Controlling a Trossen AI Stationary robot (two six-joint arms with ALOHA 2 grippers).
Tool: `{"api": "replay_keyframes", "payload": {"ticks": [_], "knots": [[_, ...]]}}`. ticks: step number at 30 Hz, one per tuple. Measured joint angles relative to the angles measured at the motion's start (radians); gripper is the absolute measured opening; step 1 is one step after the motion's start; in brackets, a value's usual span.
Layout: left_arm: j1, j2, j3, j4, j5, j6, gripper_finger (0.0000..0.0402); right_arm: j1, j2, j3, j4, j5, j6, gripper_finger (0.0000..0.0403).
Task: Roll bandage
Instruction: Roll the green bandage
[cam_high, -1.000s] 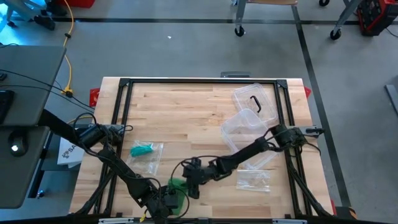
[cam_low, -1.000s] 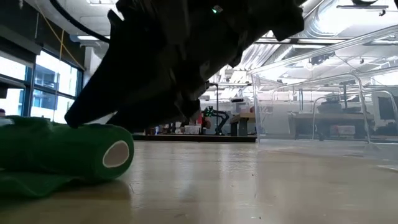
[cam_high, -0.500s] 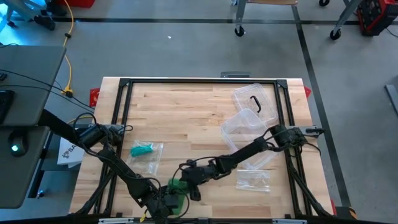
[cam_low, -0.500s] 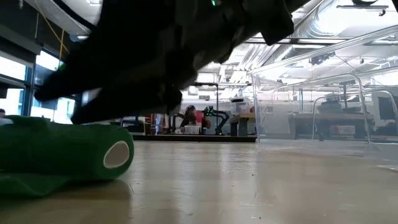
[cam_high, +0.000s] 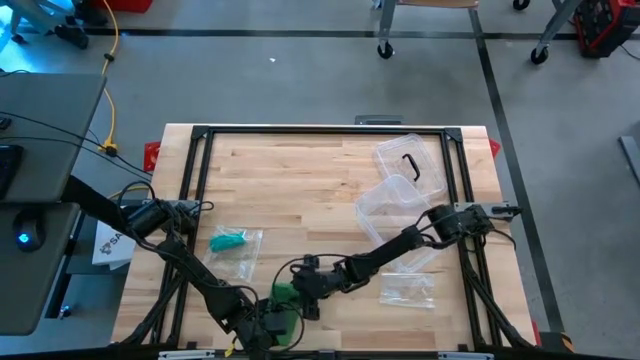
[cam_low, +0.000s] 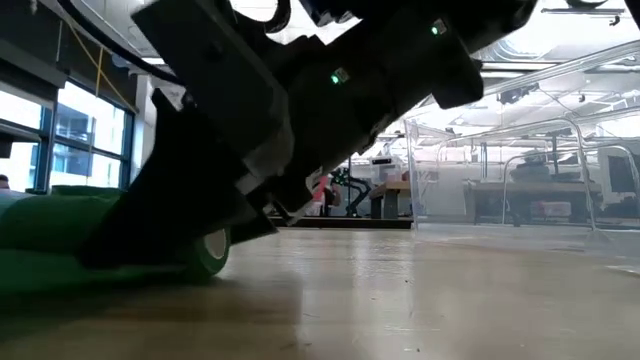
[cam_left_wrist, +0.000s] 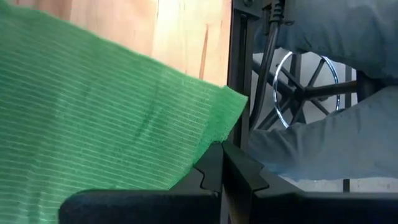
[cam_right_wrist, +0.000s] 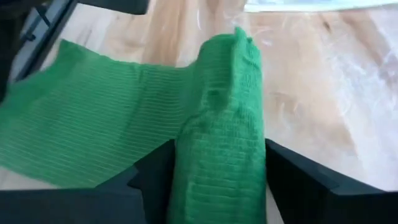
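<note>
Green bandage (cam_high: 283, 296) lies at the table's (cam_high: 300, 170) near edge, high view; right gripper (cam_high: 303, 296) over the roll, left gripper (cam_high: 268, 322) just beside it at the edge. A clear box (cam_high: 400, 205) sits well apart.

Low view: right gripper covers the roll (cam_low: 195, 250); loose tail flat beside it.

Left wrist: fingers pinched shut on the tail's edge (cam_left_wrist: 124, 118).

Right wrist: jaws wide, straddling the roll (cam_right_wrist: 221, 124) without clamping.

Judgement: keep the tail taut and square to the roll, close gently, turn evenly to avoid telescoping.
</note>
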Motion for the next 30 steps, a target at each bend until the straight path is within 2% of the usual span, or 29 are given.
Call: {"api": "replay_keyframes", "payload": {"ticks": [9, 13, 19, 23, 30], "knots": [[-0.004, 0.0, 0.0, 0.046, 0.02, -0.009, 0.0, -0.083, -0.018, 0.0, -0.019, -0.053, -0.096, 0.0093], [-0.004, 0.002, 0.0, 0.045, 0.004, -0.011, 0.0, -0.129, -0.019, 0.0, -0.02, -0.088, -0.096, 0.0074], [-0.005, 0.006, -0.009, 0.01, -0.069, -0.024, 0.0, -0.153, -0.02, 0.0, -0.032, -0.146, -0.096, 0.0099], [-0.005, 0.006, -0.01, -0.008, -0.074, -0.026, 0.0, -0.144, -0.021, 0.0, -0.038, -0.146, -0.125, 0.0127], [-0.006, 0.006, -0.01, -0.007, -0.072, -0.034, 0.0, -0.149, -0.021, 0.0, -0.034, -0.256, -0.116, 0.0207]]}}
